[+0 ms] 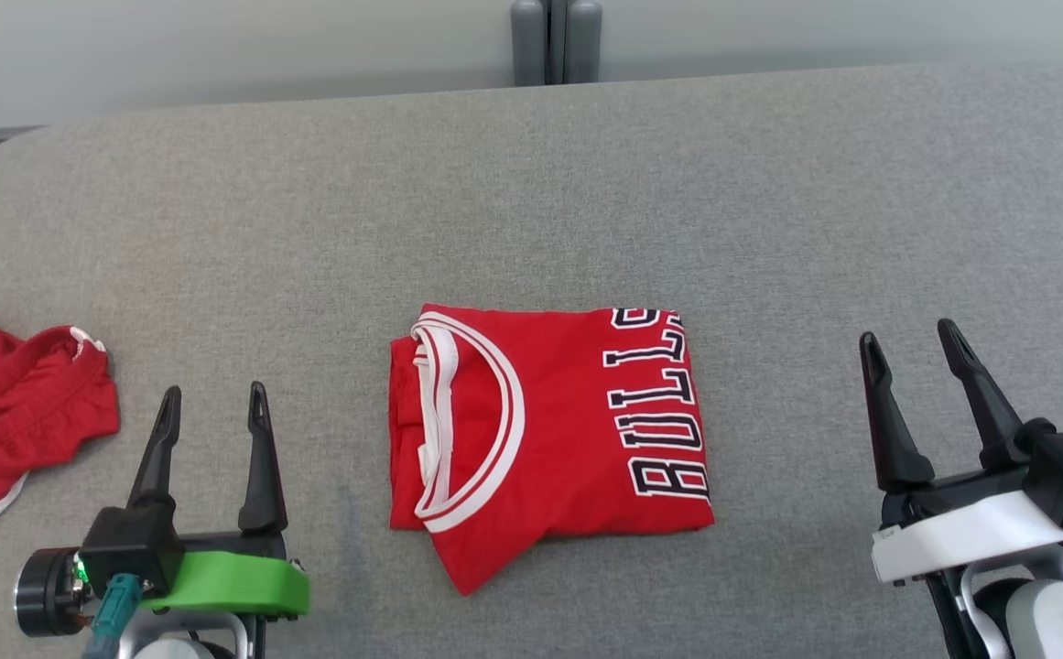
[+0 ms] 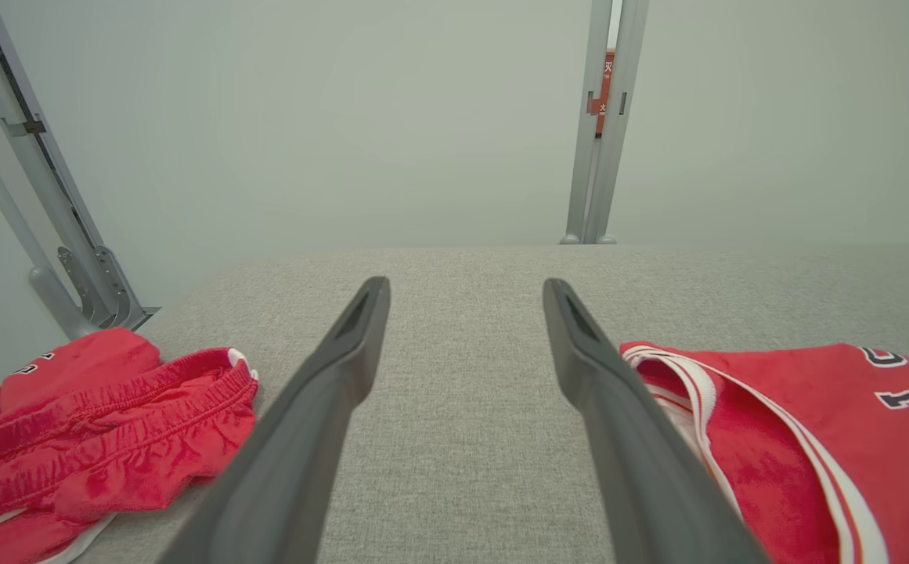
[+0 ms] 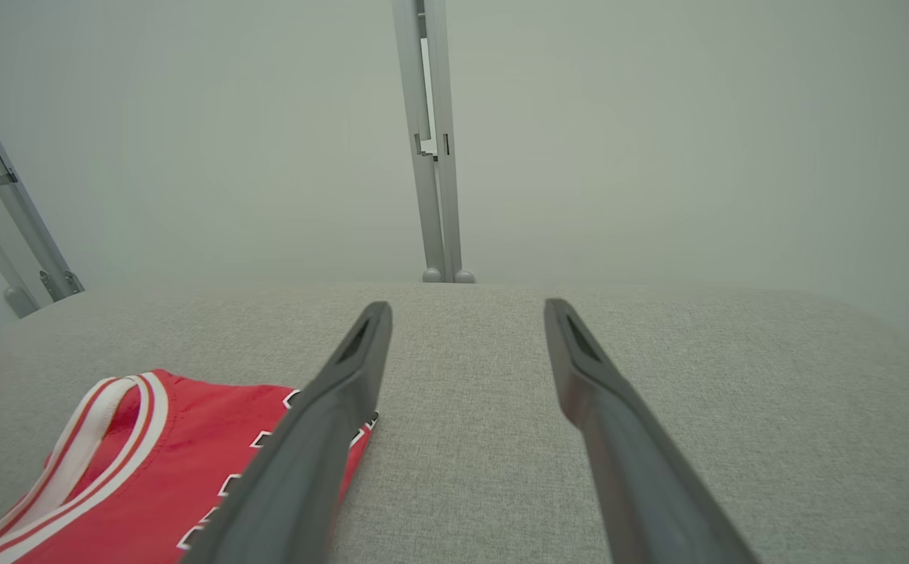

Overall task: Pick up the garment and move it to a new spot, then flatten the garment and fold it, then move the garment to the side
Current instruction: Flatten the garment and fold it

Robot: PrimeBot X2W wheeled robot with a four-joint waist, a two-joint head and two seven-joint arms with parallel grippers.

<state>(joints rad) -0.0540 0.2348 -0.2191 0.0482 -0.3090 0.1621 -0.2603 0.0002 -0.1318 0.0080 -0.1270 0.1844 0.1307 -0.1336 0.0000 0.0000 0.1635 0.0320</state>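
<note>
A: Where is the jersey (image 1: 549, 430)?

B: In the middle of the gray surface (image 1: 769, 229), lying flat and folded into a rough rectangle. It is red. Its white-trimmed collar (image 1: 458, 421) is toward the robot's left, and the dark "BULLS" lettering (image 1: 664, 412) runs sideways along its right edge. At the near left corner a point of the top layer sticks out past the fold.

A: Is either gripper on it?

B: No. The left gripper (image 1: 215, 391) hovers near the front edge, to the left of the jersey. The right gripper (image 1: 908, 333) is further off, on the jersey's right. The jersey sits between them and neither touches it.

A: And the fingers?

B: Both pairs are spread wide and hold nothing. The left fingers (image 1: 157, 448) point up the head view with bare fabric surface between them. The right fingers (image 1: 888, 421) lean slightly leftward, also over bare surface. In the left wrist view the jersey's collar lies just past the right-hand finger. In the right wrist view the lettered edge runs behind the left-hand finger.

A: Anything else on the surface?

B: A crumpled pair of red shorts (image 1: 18, 412) with a gathered waistband and a bit of white trim. They lie at the surface's left edge, well apart from the jersey and just beyond the left gripper. Behind the far edge stand gray upright posts (image 1: 556, 41) against a pale wall (image 1: 220, 46).
</note>
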